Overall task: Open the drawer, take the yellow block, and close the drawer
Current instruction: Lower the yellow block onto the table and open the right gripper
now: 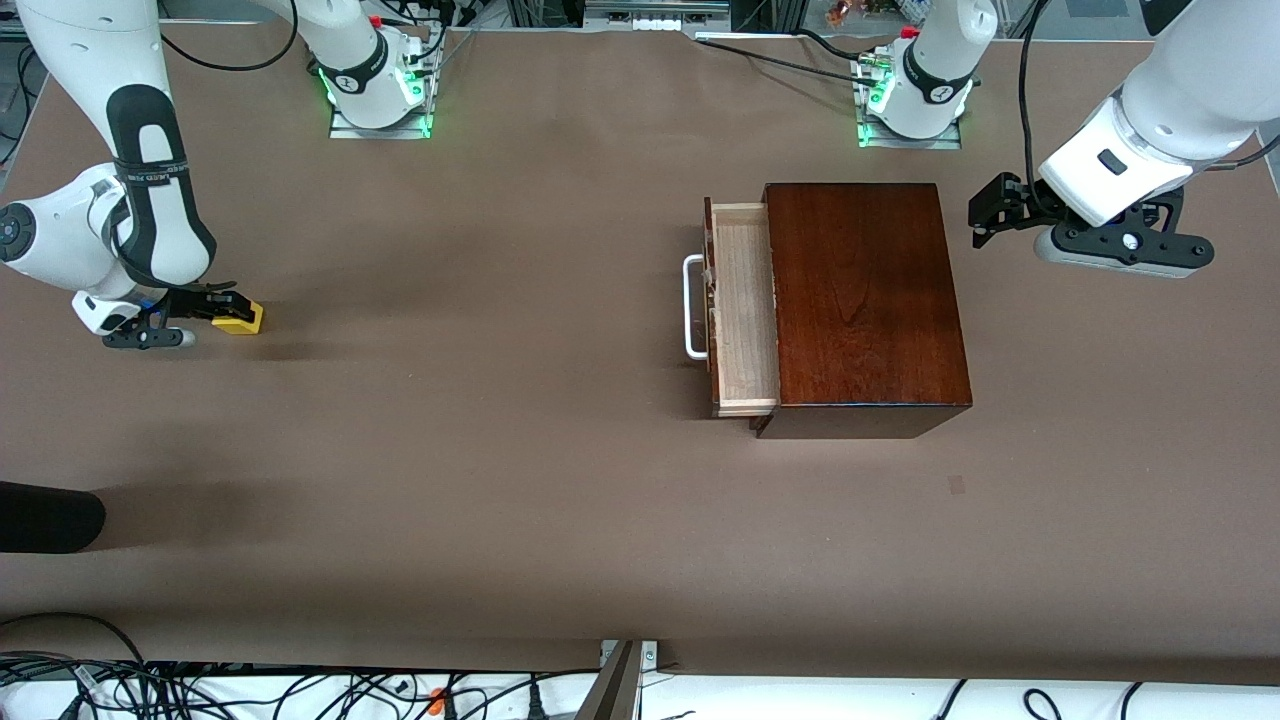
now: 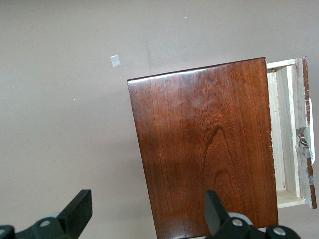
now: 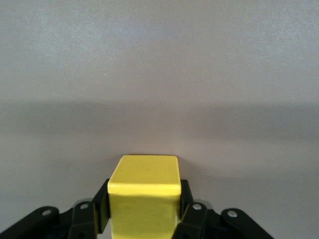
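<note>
One yellow block (image 3: 144, 199) (right end effector (image 1: 228, 313) clamps it), one drawer (image 1: 744, 308) open

drawer (image 1: 745, 305) interior partly hidden inside wooden box (image 1: 865, 300)

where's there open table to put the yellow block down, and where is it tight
The table is bare from the right gripper, shut on the block, across to the open drawer; also the strip nearer the camera than the box. Tight: between the box and the open left gripper, which waits at that end.
</note>
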Motion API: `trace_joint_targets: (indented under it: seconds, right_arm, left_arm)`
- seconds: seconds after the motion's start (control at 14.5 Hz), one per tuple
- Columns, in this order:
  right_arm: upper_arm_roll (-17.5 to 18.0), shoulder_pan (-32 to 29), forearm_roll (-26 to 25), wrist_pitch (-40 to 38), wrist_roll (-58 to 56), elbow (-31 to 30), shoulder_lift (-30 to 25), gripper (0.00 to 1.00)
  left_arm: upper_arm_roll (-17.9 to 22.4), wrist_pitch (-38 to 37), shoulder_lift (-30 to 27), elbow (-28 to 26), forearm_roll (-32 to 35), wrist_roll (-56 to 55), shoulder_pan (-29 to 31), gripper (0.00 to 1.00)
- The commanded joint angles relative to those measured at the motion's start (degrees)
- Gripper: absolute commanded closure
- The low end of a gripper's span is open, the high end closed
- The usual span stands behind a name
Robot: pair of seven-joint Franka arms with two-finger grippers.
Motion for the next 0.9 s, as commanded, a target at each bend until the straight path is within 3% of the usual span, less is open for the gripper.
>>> trace_joint_targets:
  seconds: [0.0,0.83]
  right_arm:
    - [-0.27,-0.24,1.01,-0.91,-0.64,0.57,1.41,1.0]
    - [-0.53,0.46,-0.39,-5.11,2.08,4.08,1.5,1.0]
  left_arm:
    - [-0.06,-0.92,0.96,2.16,-0.1,0.07,0.3,0.0]
    - [-0.14,-1.54,0.96,2.07,-0.18,0.16,0.12,0.0]
